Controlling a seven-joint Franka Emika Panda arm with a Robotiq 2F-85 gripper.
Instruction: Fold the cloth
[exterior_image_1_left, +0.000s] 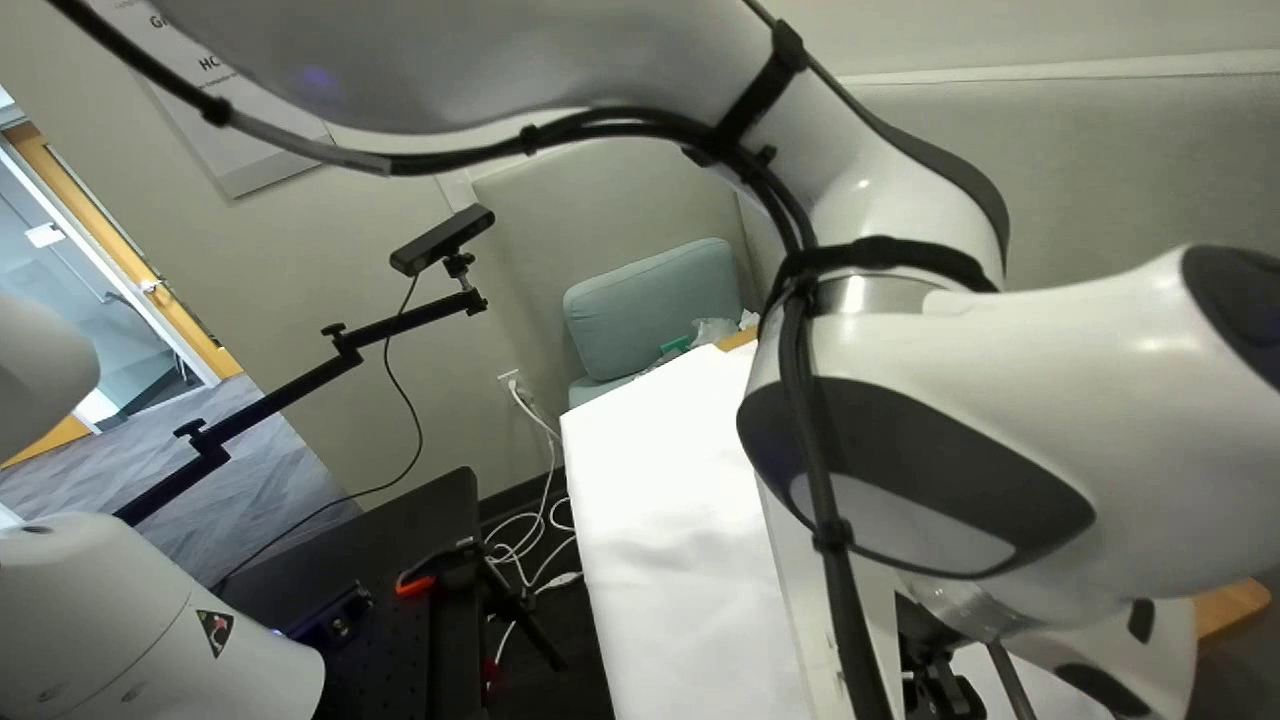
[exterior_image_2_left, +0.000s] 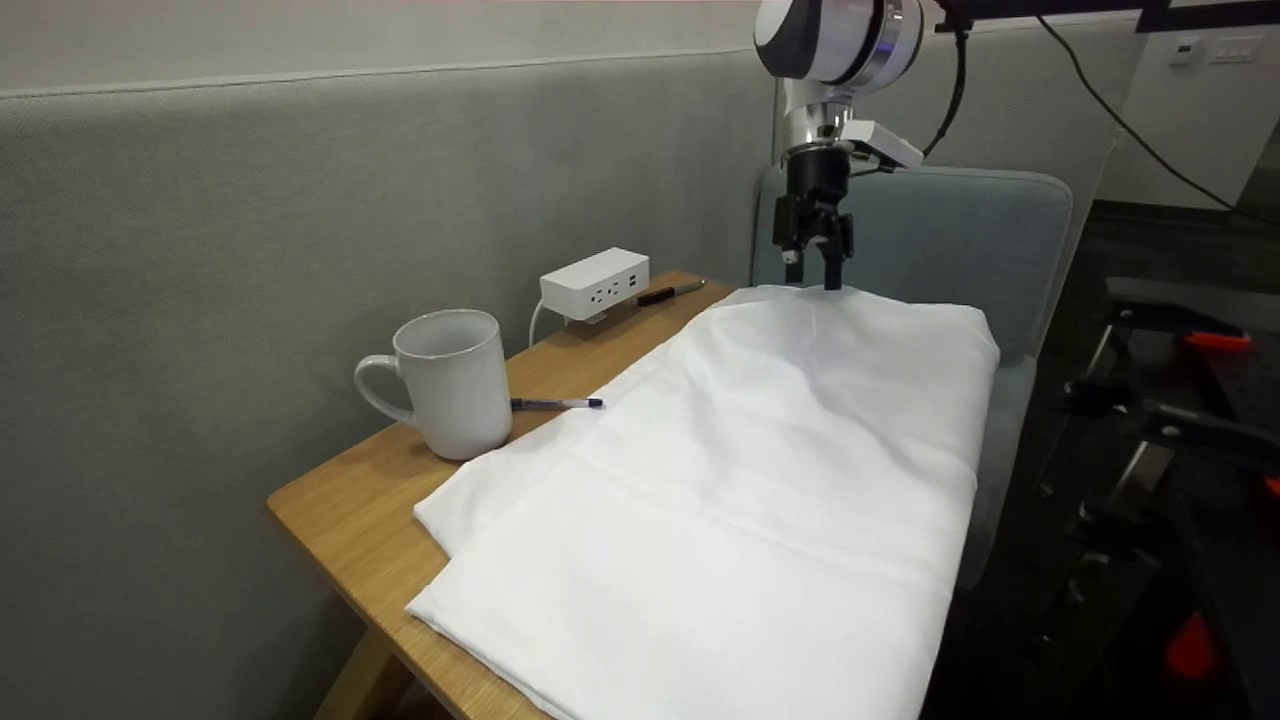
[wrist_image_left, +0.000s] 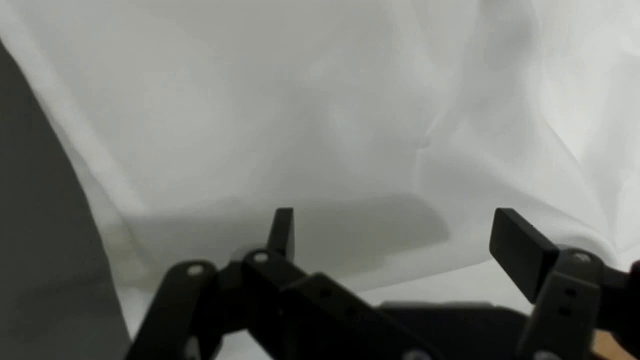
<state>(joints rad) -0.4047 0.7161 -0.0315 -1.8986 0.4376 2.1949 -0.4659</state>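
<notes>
Gripper (wrist_image_left: 395, 232) is hanging wide, cloth (wrist_image_left: 260, 125) lying below it; I'd be pinching only the edge, lifting slowly.

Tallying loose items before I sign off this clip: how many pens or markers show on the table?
2: a slim pen beside the white mug, and a dark pen or marker by the white outlet box. More could be hidden under the cloth.
</notes>
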